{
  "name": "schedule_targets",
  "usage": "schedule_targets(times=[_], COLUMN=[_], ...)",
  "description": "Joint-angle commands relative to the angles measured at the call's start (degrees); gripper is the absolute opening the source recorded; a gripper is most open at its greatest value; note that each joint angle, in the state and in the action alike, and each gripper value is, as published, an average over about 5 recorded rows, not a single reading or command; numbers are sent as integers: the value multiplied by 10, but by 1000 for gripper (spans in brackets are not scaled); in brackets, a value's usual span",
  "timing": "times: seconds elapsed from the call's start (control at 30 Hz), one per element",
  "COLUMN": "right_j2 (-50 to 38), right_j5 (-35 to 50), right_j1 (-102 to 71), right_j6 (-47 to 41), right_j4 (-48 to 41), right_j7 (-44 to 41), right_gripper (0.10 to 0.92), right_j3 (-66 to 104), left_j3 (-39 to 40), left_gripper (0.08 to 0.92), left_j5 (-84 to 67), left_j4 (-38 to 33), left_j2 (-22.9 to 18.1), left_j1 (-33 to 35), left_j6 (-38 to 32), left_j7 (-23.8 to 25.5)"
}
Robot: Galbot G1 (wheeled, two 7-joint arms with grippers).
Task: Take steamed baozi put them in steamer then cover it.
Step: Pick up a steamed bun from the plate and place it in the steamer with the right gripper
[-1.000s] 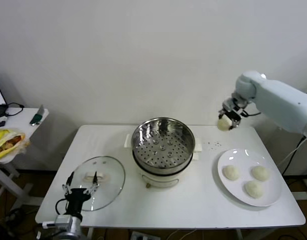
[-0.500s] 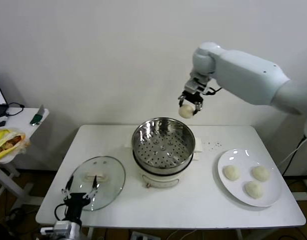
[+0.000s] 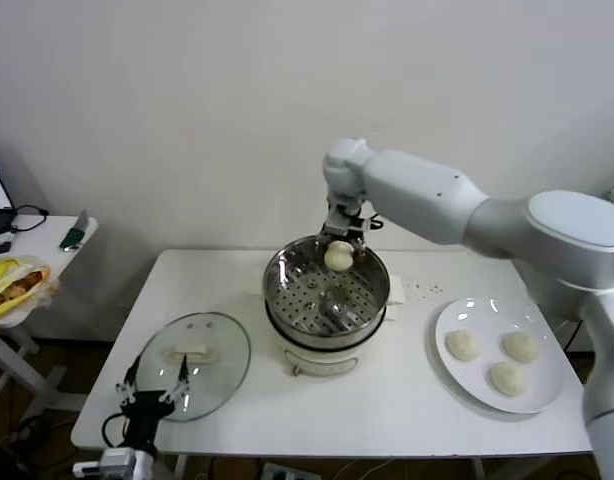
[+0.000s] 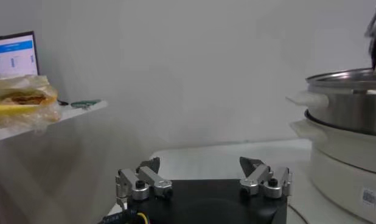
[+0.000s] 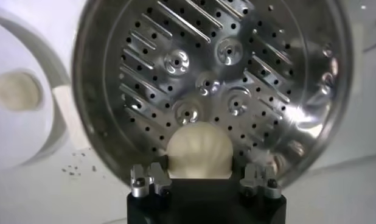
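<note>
My right gripper [image 3: 339, 252] is shut on a cream-white baozi [image 3: 338, 256] and holds it over the back part of the steel steamer [image 3: 297, 300], which sits on its white cooker base mid-table. In the right wrist view the baozi [image 5: 199, 150] sits between my fingers above the perforated steamer bottom [image 5: 236, 67]. Three more baozi [image 3: 462, 345] lie on the white plate [image 3: 457, 312] at the right. The glass cover [image 3: 222, 345] with its white handle lies flat at the table's front left. My left gripper [image 3: 152, 385] is open and empty at the front edge beside the cover.
A small side table [image 3: 37, 262] with a yellow packet stands at the far left. In the left wrist view the steamer and cooker base [image 4: 346, 140] rise at one side. The white wall is close behind the table.
My right arm has carried the baozi leftward from above the plate's far side and then down, to just over the steamer. The left gripper has drifted slightly towards the front edge.
</note>
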Motion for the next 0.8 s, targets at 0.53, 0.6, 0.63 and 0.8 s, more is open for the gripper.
schedule_targets(times=[0.53, 0.6, 0.63, 0.8], right_j2=[63, 51, 44, -8], right_j5=[-197, -190, -183, -100], right_j1=[-95, -85, -78, -25], right_j6=[55, 55, 54, 42], right_j4=[-56, -34, -23, 47], right_j7=[44, 39, 35, 7], right_gripper=[802, 818, 820, 823], right_j3=[84, 86, 86, 70], left_j3=[0, -1, -1, -4], left_gripper=[823, 823, 823, 823], left_j5=[10, 12, 12, 8], left_j4=[-4, -5, -6, -5], left_j2=[-2, -2, -2, -1], left_j1=[5, 7, 8, 14], left_j6=[-2, -4, -3, -4], left_j7=[-3, -4, -4, -5])
